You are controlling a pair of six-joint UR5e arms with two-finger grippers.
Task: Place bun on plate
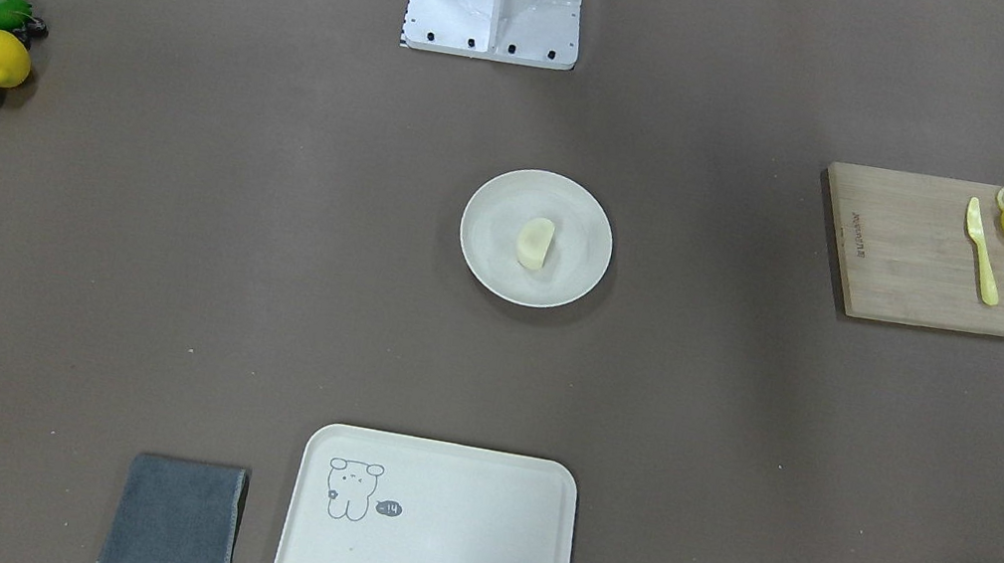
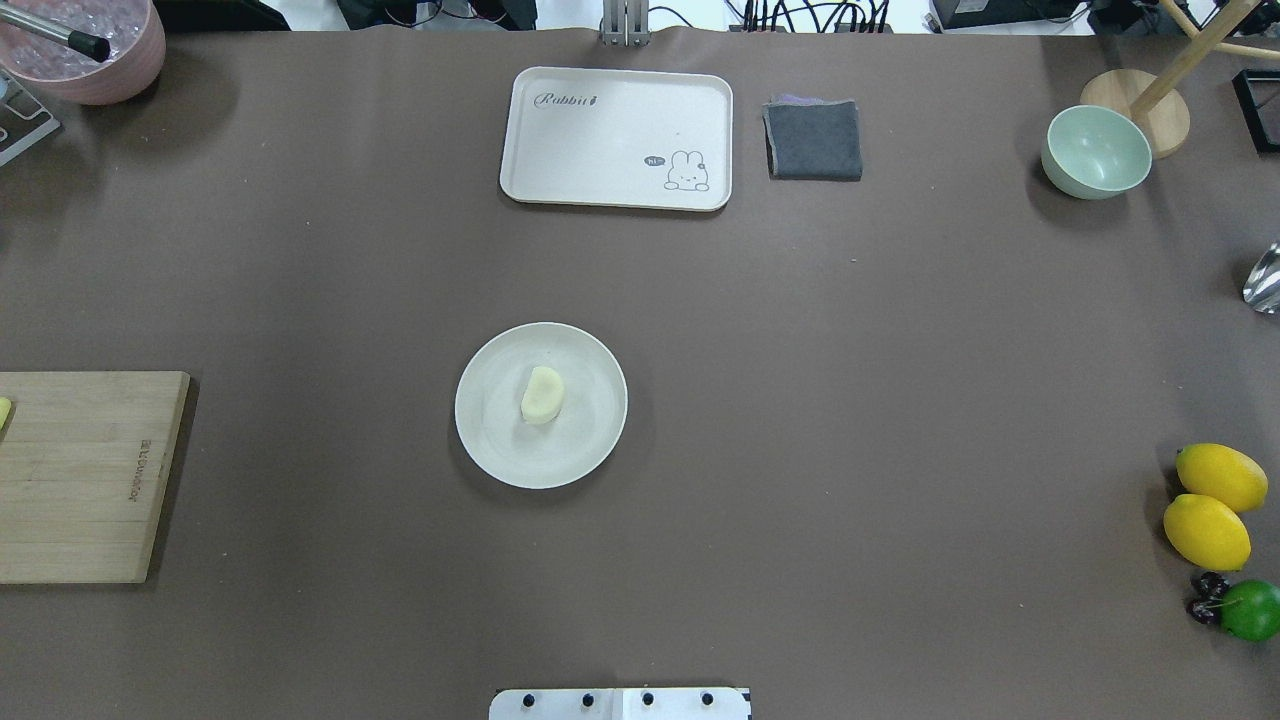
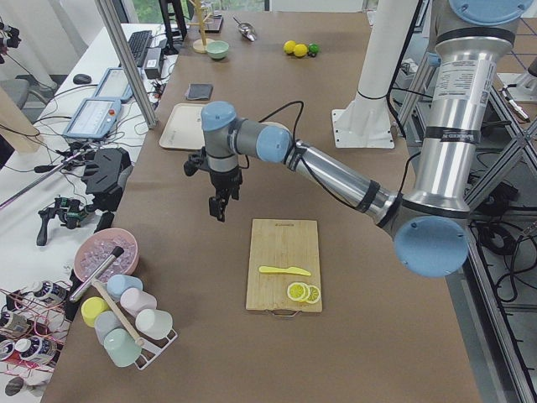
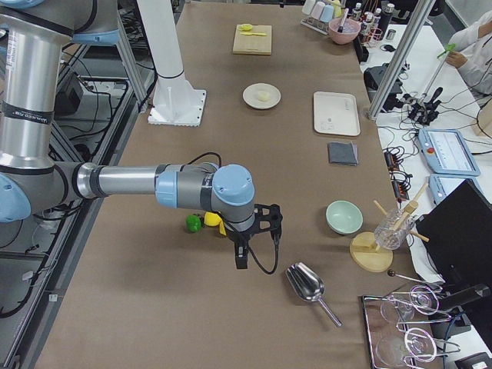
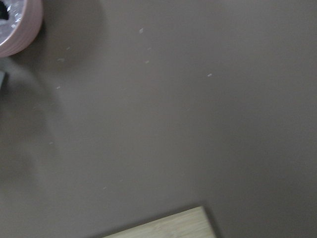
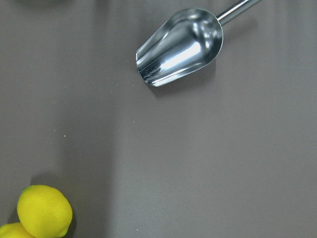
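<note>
Overhead exterior: the bun [image 2: 542, 394] lies on the plate [image 2: 500, 440] (left gripper: cannot tell if spread; right gripper: spread).

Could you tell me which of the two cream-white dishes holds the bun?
The round cream-white plate, with the pale rounded bun on it; the rectangular cream tray bears only a drawing.

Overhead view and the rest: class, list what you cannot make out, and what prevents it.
Left end effector: open or shut unclear, small in the left side view.
Cutting board: cut by the overhead view's left edge.
Scoop: cut by its right edge.
</note>
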